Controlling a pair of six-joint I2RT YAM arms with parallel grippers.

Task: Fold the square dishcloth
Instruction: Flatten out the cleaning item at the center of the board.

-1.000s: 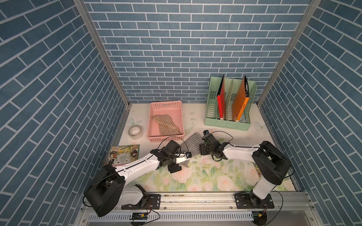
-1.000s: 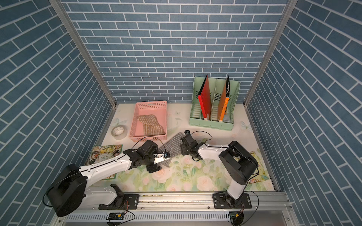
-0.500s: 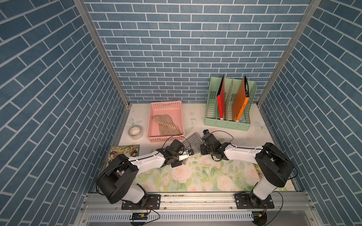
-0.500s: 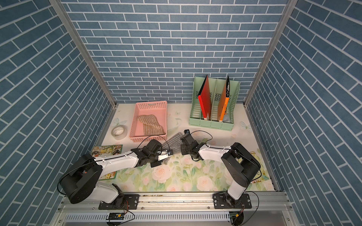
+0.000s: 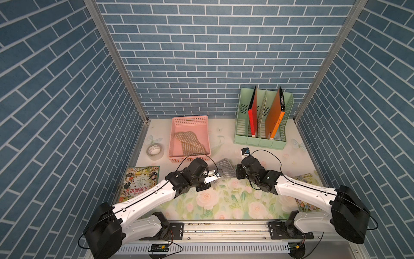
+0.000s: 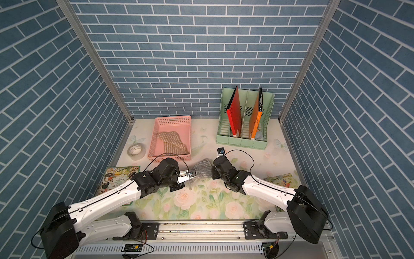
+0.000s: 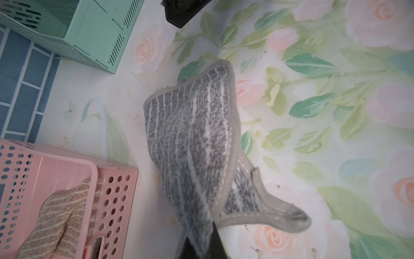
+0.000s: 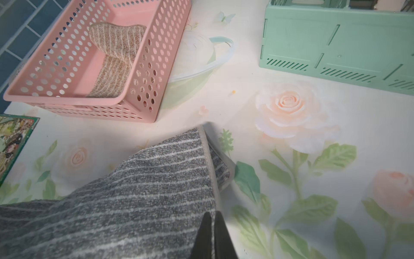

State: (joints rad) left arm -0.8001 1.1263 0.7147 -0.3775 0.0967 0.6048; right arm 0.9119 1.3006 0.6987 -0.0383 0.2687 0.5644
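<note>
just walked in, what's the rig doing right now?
Both arms have hold of one gray dishcloth beside the pink basket. The left gripper is shut on one edge, the right gripper is pinched on the opposite edge, and the cloth hangs bunched and partly lifted between them. No neat fold yet. A tan cloth lies in the basket, untouched.
</note>
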